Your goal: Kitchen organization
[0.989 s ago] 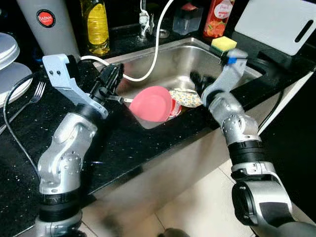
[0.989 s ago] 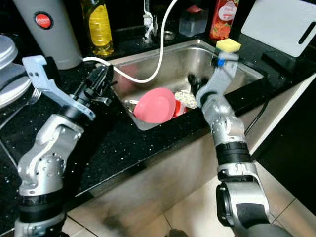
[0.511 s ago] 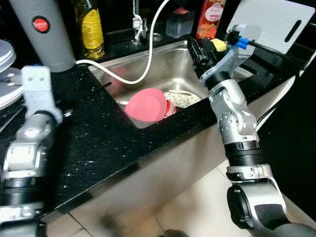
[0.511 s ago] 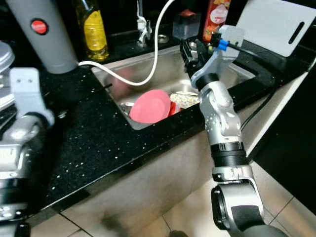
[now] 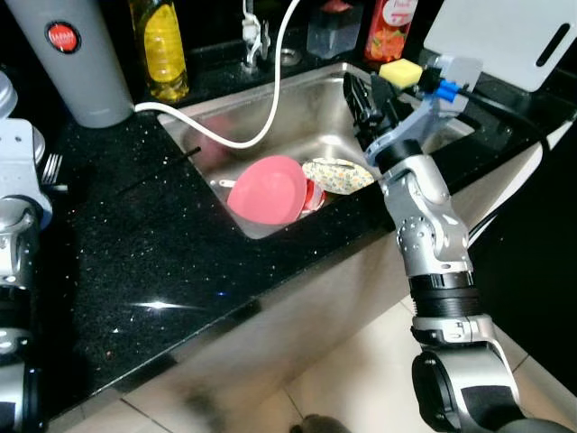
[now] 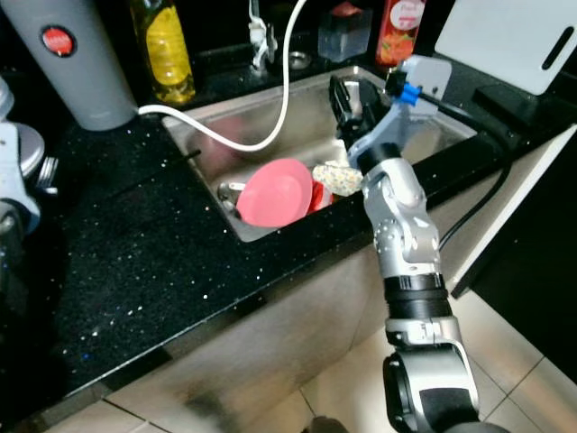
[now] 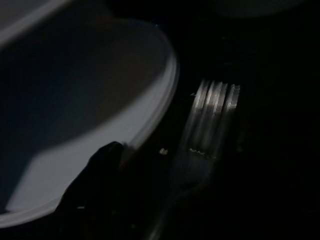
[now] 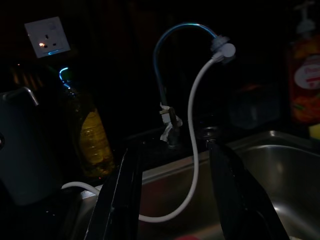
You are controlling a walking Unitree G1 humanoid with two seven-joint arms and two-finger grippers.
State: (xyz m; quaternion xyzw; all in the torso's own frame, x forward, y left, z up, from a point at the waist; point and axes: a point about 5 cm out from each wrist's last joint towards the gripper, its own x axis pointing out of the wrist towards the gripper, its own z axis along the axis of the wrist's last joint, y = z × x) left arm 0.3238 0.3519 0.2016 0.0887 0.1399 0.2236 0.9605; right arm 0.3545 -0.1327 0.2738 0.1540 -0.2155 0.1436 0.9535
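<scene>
Down inside the steel sink (image 5: 311,113), a round pink plate (image 5: 266,188), tilted.

Home kitchen, steel sink (image 5: 297,108) in black countertop (image 5: 153,244), oil bottle (image 5: 159,45), plates (image 5: 267,188), sponge (image 5: 400,72)

Head stereo pair down over shared sink (image 5: 297,108); right wrist toward faucet (image 8: 172,85), left wrist close on fork (image 7: 212,115).

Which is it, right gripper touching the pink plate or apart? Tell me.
Apart. In the left eye view the right gripper hangs open over the sink, with bare steel between its fingers and the pink plate lying lower down.
</scene>
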